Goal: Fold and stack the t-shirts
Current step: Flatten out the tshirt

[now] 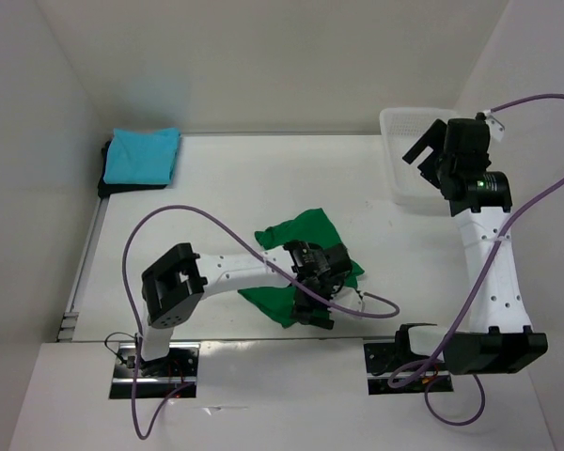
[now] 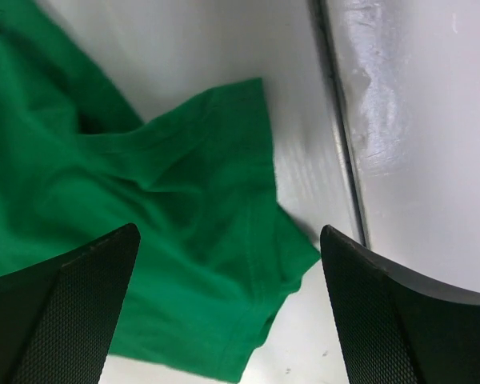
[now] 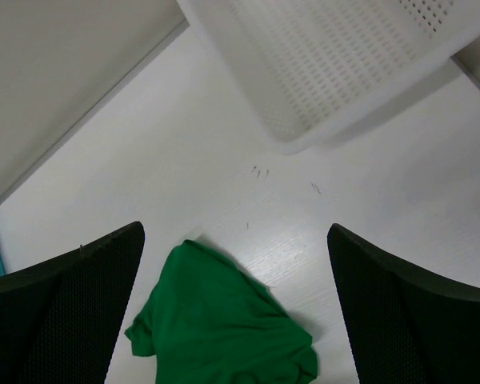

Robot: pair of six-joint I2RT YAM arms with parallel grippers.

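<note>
A bright green t-shirt [image 1: 301,246] lies crumpled in the middle of the table, near the front. My left gripper [image 1: 312,299] hovers open just above its near edge. In the left wrist view a hemmed sleeve or corner of the green shirt [image 2: 168,208] lies below the wide-apart fingers [image 2: 228,232], with nothing gripped. My right gripper [image 1: 425,158] is raised high by the basket, open and empty [image 3: 236,228], looking down on the green shirt [image 3: 224,320]. At the far left a folded turquoise t-shirt [image 1: 143,155] rests on a black one [image 1: 106,180].
A white mesh basket [image 1: 399,132] stands at the back right, also seen in the right wrist view [image 3: 344,72]. White walls enclose the table at the left, back and right. The table's front seam [image 2: 336,120] runs close beside the green shirt.
</note>
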